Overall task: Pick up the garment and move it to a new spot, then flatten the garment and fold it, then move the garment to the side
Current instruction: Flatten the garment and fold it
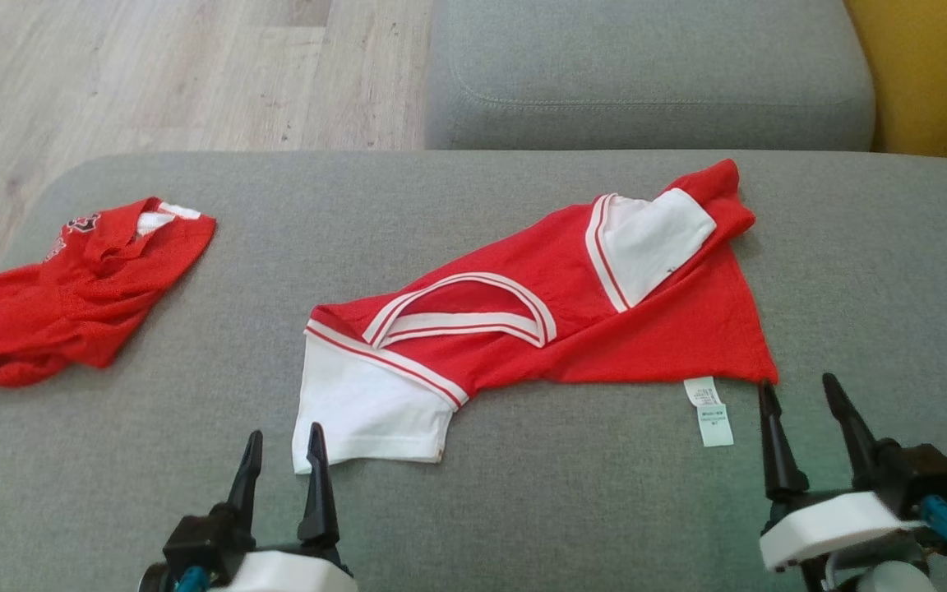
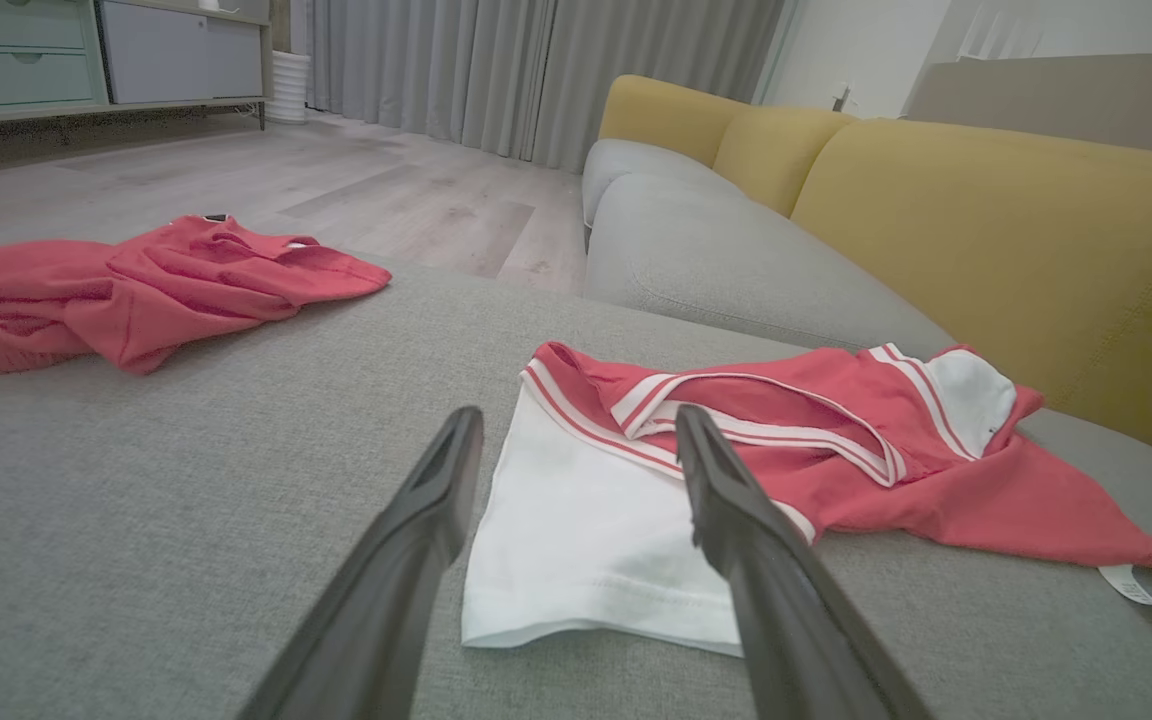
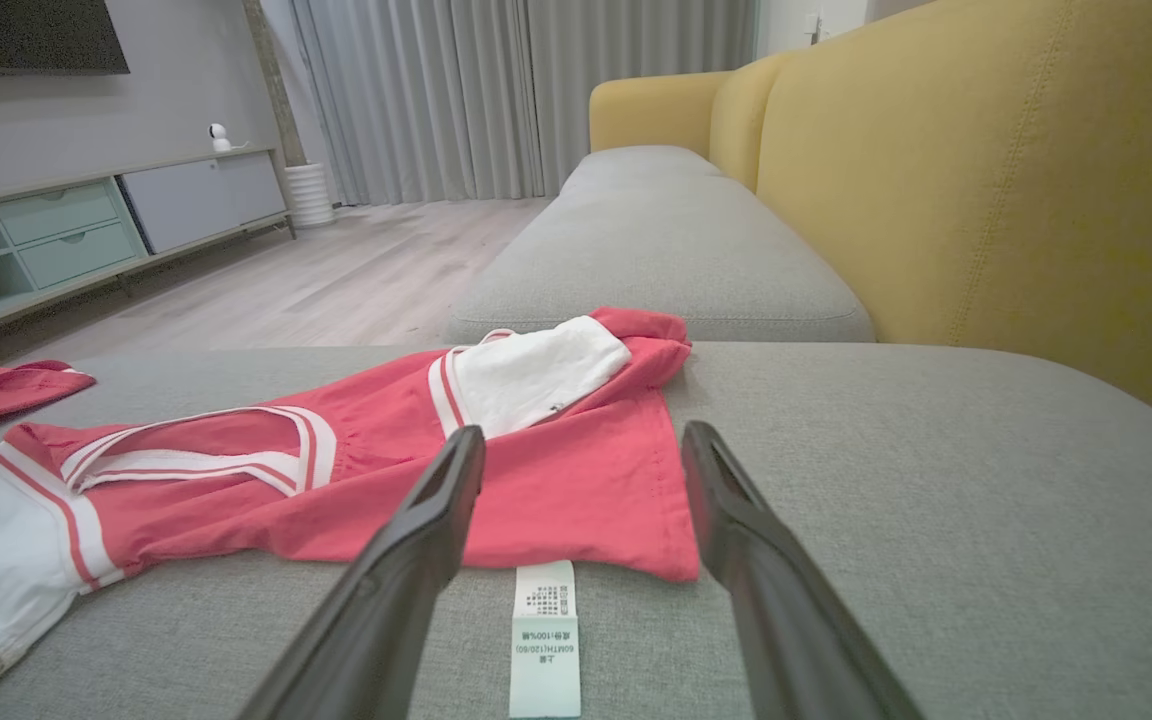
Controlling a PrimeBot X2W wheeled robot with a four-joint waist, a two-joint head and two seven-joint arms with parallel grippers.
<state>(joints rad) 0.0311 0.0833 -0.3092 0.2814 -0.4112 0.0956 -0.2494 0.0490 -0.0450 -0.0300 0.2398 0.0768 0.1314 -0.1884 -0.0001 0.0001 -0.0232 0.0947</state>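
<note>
Nearest, the left gripper (image 1: 285,430) stands over the grey cushion (image 1: 523,526), jaws apart and holding nothing. One finger overlaps the near corner of the white sleeve (image 1: 367,411); the other is over bare cushion to its left. The right gripper (image 1: 796,382) is likewise spread and empty, its tips just short of the red hem corner of the shirt (image 1: 646,337). The label (image 1: 710,411) lies flat just left of these jaws (the right wrist view shows it between the fingers). Beyond both pairs of jaws the shirt is spread on the cushion, its striped neckline between the two grippers and a second white sleeve (image 1: 654,238) folded onto the red body, ahead of the right jaws. Well to the left of the left jaws lies a crumpled red garment (image 1: 79,288). Farthest: another cushion (image 1: 646,74) and floor (image 1: 153,74).
</note>
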